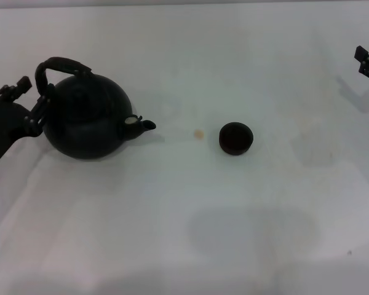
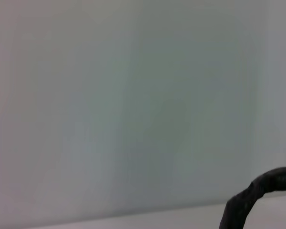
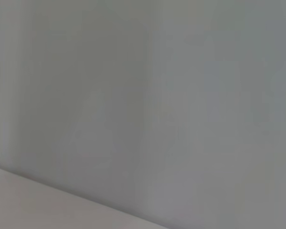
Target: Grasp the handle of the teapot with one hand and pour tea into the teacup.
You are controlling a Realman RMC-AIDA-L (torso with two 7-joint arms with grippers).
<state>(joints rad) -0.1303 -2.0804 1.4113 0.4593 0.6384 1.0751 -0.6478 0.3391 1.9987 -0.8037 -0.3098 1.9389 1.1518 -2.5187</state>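
Observation:
The matte black teapot [image 1: 86, 120] is at the left of the white table, its short spout [image 1: 146, 125] pointing right toward the teacup. A small light-rimmed cap sits at the spout's base, and the pot stands upright. The dark hoop handle [image 1: 63, 65] arches over its upper left; part of it shows in the left wrist view [image 2: 260, 191]. My left gripper [image 1: 35, 104] is right against the handle's left end. The small dark teacup [image 1: 236, 137] stands apart, to the right of the spout. My right gripper [image 1: 366, 61] is at the far right edge, away from both.
A small yellowish spot [image 1: 198, 133] lies on the white table [image 1: 190, 233] between the spout and the cup. The right wrist view shows only a plain grey wall and a strip of table.

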